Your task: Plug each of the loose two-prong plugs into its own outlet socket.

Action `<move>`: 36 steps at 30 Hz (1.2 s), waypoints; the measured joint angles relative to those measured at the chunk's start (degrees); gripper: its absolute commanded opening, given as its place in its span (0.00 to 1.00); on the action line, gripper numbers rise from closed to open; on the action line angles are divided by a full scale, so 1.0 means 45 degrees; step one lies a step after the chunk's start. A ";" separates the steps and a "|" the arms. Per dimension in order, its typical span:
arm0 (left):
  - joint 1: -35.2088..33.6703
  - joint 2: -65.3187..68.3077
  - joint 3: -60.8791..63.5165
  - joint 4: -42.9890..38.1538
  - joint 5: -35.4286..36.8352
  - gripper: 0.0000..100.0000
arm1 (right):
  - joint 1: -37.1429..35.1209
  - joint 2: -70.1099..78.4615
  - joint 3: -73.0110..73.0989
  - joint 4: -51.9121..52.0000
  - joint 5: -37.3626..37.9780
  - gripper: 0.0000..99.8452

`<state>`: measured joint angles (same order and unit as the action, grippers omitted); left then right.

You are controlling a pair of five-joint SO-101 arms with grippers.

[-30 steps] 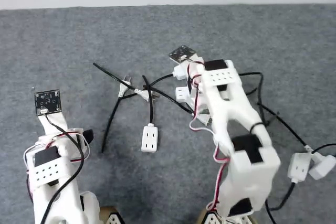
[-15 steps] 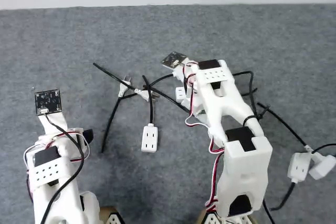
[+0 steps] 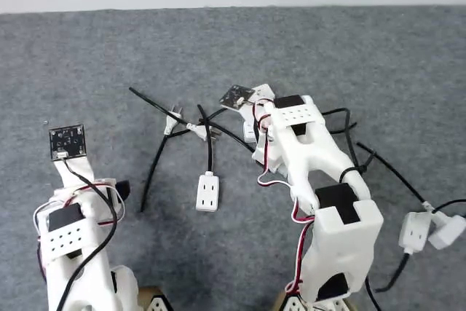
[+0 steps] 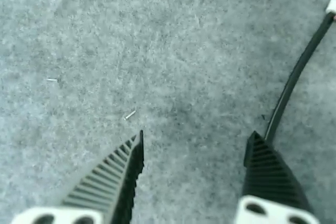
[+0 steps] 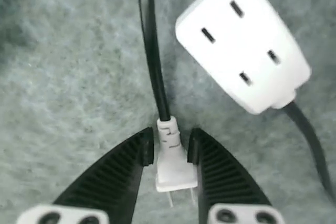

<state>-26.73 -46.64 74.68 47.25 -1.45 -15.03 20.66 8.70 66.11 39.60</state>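
Straddling the plug with the right tool, prongs pointing back toward the arm, away from the socket lying just beside.

Your left arm: folded back low at the near left, elbow bent, wrist aimed forward.
Your left gripper: pointed downward, fingers spread wide apart.
Your right arm: stretched forward toward the middle, wrist bent down.
Your right gripper: tipped downward, both fingers part open at the sides of a plug.
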 measured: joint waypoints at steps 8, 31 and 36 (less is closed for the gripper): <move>-0.0020 0.0000 0.0078 0.0000 0.0000 0.29 | -0.0020 0.0059 0.0000 -0.0449 0.0567 0.11; -0.0020 0.0000 0.0098 0.0000 0.0000 0.29 | 0.0039 0.0664 -0.0430 0.0606 0.1563 0.01; -0.0020 0.0000 0.0098 0.0000 0.0000 0.29 | 0.0039 -0.0860 -0.0176 0.1661 0.0586 0.01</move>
<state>-26.81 -46.64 75.12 47.25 -1.45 -14.86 16.79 7.91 73.58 42.24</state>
